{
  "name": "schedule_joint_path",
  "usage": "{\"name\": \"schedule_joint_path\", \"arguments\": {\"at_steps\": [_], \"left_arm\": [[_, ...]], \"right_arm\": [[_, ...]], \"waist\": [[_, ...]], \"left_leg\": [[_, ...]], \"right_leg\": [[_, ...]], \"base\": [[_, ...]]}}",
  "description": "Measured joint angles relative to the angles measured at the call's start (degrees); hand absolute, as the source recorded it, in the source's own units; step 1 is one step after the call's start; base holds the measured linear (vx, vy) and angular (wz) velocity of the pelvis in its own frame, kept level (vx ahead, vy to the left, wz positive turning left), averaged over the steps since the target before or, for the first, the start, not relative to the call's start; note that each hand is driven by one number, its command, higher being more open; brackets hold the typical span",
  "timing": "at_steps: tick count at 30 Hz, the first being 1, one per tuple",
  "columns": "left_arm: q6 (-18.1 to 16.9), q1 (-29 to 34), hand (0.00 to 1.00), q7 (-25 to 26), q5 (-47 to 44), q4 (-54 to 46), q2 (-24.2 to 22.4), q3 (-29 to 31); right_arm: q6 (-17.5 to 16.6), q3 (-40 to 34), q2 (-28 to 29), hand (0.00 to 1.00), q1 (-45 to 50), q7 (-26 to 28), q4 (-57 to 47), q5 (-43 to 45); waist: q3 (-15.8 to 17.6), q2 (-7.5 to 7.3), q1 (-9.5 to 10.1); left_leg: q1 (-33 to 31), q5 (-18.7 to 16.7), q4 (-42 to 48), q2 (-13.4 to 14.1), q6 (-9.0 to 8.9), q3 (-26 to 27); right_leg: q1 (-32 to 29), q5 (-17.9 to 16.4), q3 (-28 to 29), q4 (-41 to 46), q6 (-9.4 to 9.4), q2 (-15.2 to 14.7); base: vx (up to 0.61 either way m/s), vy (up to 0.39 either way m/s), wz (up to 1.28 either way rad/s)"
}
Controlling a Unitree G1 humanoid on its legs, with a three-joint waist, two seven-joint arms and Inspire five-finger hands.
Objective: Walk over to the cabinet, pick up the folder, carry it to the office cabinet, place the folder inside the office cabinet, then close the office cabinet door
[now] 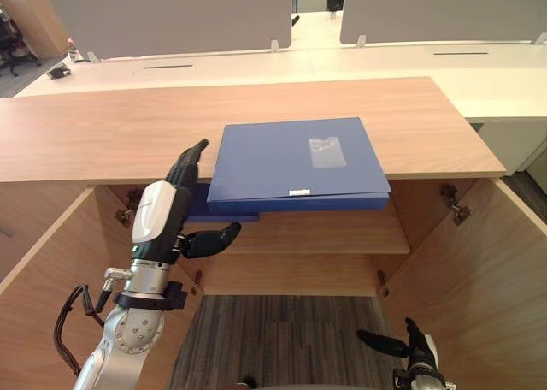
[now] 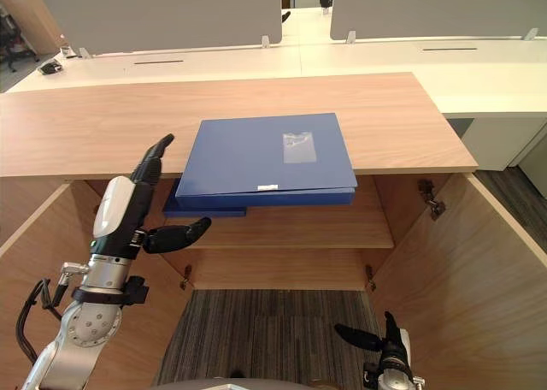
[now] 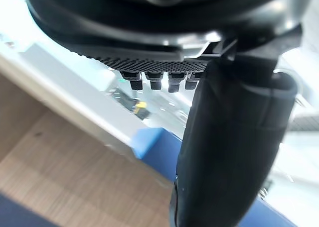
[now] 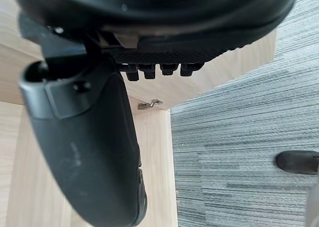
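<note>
Two hands stand open: left hand [image 1: 161, 209] raised, fingers straight, thumb spread, just beside the blue folder [image 1: 295, 159] overhanging the cabinet top [image 1: 111, 133]; right hand [image 1: 414, 343] hangs low.

An office; long white desks [image 1: 385, 65] stand behind a low wooden cabinet [image 1: 128, 133], divided by grey partition screens [image 1: 171, 18]; a blue folder [image 1: 295, 163] lies on the cabinet top; the cabinet doors [image 1: 491, 270] stand open; striped grey carpet [image 1: 282, 330] covers the floor
</note>
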Motion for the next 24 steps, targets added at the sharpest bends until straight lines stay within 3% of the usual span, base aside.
{"name": "schedule_joint_path", "arguments": {"at_steps": [7,8,13,20,24], "left_arm": [[2.8,-5.0,1.00,3.5,10.6,3.9,-0.3,-2.9],[3.7,-5.9,0.00,3.6,11.5,5.8,-0.3,-3.3],[5.4,-8.5,0.00,3.9,14.1,8.7,-0.3,-3.7],[4.9,-13.9,0.00,4.9,14.6,8.8,0.2,-3.4],[4.8,-11.8,0.00,4.2,11.1,6.8,-0.9,-4.2]], "right_arm": [[0.0,0.0,0.0,1.00,1.2,-0.5,0.0,0.0],[0.0,0.0,0.0,1.00,1.2,-0.5,0.0,0.0],[0.1,0.1,0.0,1.00,1.3,-0.5,0.0,0.1],[0.1,1.5,0.1,1.00,0.7,-0.2,-0.2,0.2],[0.1,1.7,0.2,1.00,1.3,-0.2,-2.3,0.4]], "waist": [[-0.3,-0.24,-1.47],[-0.4,-0.22,-2.00],[-0.6,-0.31,-2.36],[-1.6,-0.22,-2.52],[-1.6,-0.24,-2.81]], "left_leg": [[0.4,0.4,-2.0,-0.1,0.17,1.6],[0.5,0.5,-2.3,-0.2,0.25,1.6],[1.4,0.5,-3.2,-0.3,0.31,1.9],[1.4,0.6,-3.5,-0.5,0.41,2.8],[1.7,0.6,-3.9,-0.6,0.41,4.9]], "right_leg": [[-0.8,1.0,1.4,-1.2,0.00,0.3],[-0.6,1.2,1.4,-1.5,-0.07,0.3],[-0.2,1.6,1.6,-2.1,-0.31,0.3],[0.4,3.2,2.1,-4.7,-0.07,0.1],[-0.3,3.7,4.5,-5.2,0.64,0.1]], "base": [[0.02,0.003,-0.12],[0.03,0.003,-0.02],[0.02,0.001,-0.03],[-0.02,0.000,-0.08],[-0.03,-0.001,-0.23]]}}
